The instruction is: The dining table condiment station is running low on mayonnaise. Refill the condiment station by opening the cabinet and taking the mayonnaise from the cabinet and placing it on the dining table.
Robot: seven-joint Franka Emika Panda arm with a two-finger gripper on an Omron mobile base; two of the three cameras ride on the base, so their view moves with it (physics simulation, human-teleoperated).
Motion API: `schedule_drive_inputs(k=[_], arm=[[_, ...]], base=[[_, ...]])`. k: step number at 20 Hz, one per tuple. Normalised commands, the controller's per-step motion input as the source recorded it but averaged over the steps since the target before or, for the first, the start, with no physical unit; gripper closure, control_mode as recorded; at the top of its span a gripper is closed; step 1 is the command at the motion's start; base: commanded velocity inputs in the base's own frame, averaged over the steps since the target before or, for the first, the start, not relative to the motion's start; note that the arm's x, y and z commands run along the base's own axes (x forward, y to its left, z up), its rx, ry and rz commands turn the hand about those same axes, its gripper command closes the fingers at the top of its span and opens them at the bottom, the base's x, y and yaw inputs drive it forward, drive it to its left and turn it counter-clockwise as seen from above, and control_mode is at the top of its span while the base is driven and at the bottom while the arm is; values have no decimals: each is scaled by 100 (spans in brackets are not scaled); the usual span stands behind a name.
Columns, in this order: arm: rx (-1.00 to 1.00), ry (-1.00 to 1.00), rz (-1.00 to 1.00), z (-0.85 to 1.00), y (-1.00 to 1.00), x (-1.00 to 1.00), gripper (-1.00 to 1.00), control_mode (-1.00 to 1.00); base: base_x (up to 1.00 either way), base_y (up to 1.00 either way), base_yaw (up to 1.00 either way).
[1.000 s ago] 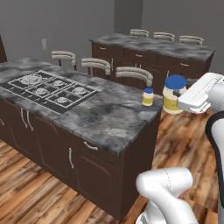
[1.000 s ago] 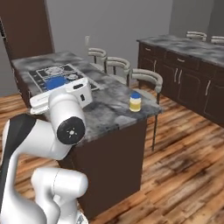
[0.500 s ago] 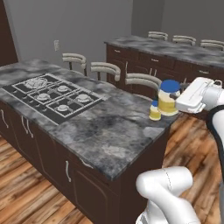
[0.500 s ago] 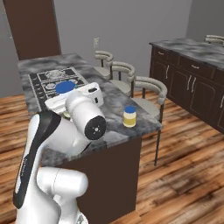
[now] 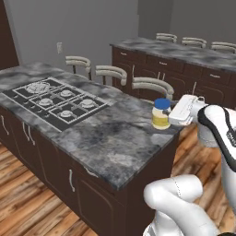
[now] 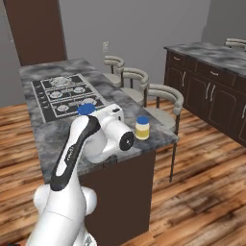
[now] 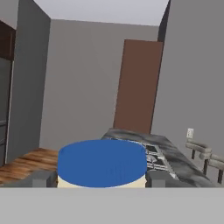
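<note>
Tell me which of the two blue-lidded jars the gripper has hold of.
The mayonnaise whose blue lid shows beside the hob, between the fingertips of the gripper. The other jar stands free near the edge of the dining table.

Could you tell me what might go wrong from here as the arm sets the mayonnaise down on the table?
1. A second jar stands near the dining table's edge, close to the robot's hand. A swing of the hand could knock it off.
2. The gripper holds the mayonnaise close to the other jar. Set against that jar, it might tip.
3. Its height above the top is unclear, so an early release could drop it.
</note>
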Motion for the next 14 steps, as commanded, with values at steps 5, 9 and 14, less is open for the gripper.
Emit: schedule_drive_inputs(k=[5,9,14], arm=[[0,-1,-4,-63,-21,96,100,-100],[0,0,-6,-64,-19,95,100,-100],[0,0,-1,-74,-2,98,100,-100]], base=[[0,0,0],[0,0,0],[0,0,0]])
